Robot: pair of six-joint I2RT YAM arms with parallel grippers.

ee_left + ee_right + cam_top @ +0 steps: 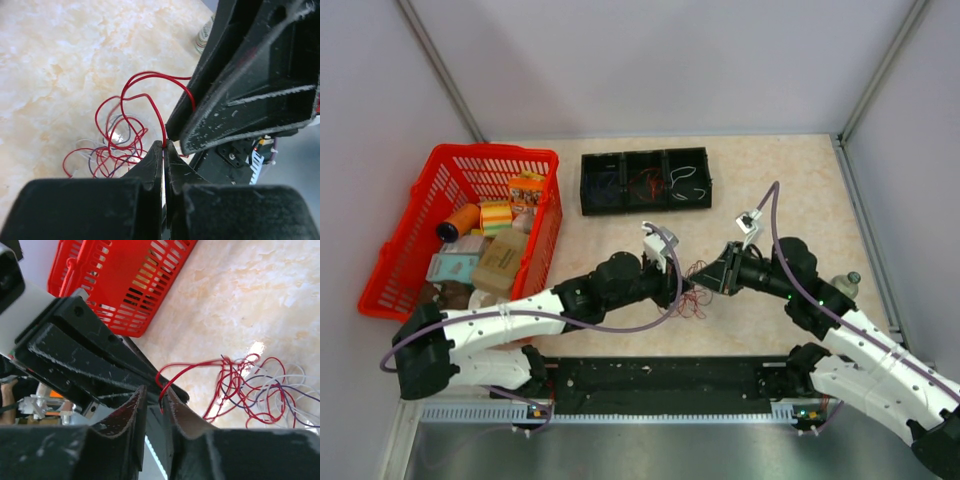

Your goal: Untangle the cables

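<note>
Cables (693,292): a tangle of red, white and dark strands lying on the desk (790,170), on the near side of the black tray (644,182). My left jaws are closed on a red strand. My right jaws stand slightly parted around a red loop.

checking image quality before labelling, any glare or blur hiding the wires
Left wrist: glare on the table inside the wires washes out the pale strands. Right wrist: bright glare patches on the table by the wires. Top view: evenly lit, wires too small to separate.
</note>
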